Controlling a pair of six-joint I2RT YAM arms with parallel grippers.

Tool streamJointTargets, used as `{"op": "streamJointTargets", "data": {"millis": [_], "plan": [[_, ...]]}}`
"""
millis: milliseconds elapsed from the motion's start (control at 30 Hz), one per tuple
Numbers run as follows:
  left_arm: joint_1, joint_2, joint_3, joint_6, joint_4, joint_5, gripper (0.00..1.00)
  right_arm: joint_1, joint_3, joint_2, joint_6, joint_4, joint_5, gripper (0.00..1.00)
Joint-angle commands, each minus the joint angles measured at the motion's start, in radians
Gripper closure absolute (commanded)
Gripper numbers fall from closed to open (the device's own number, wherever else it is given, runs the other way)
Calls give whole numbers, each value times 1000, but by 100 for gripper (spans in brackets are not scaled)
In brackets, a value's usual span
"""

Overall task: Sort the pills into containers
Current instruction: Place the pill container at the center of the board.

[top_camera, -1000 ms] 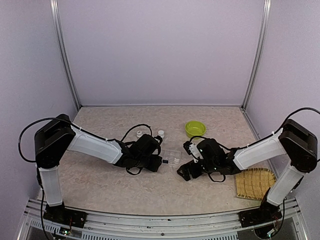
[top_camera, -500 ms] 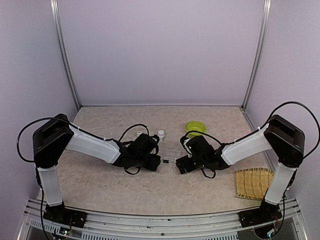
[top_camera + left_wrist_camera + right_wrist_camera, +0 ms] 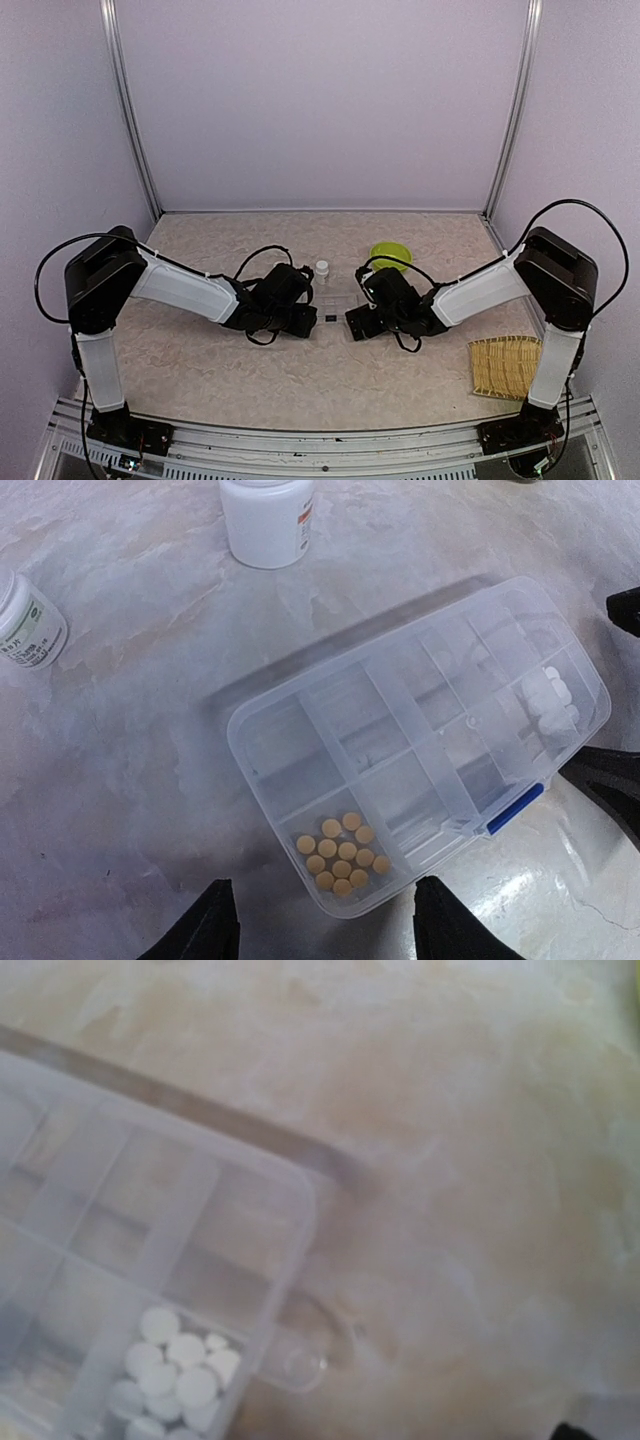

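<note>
While both arms flank the pill box (image 3: 420, 730) on the counter (image 3: 120, 810), the left gripper (image 3: 327, 932) hangs at the box's 6 o'clock corner, jaws partly apart and empty. The right gripper (image 3: 357, 324), jaws wide and empty, sits at its 3 o'clock end. Orange pills (image 3: 342, 855) fill one compartment at 7 o'clock and white pills (image 3: 555, 695) one at 2 o'clock. The other compartments look empty. A white bottle (image 3: 268, 520) stands beyond at 11 o'clock, so sorting seems only partly done.
</note>
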Motion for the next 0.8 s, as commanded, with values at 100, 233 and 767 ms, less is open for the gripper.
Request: {"op": "streamJointTargets", "data": {"millis": [100,233,767], "plan": [[19,-7,0,13,20,-25,41,-3,19,41,-21,-47,11,0],[28,-7,0,15,18,-27,41,-4,16,29,-23,-51,2,0],[22,-352,-141,-18,-47,-32,16,26,-115,-355,-22,-163,-142,0]]}}
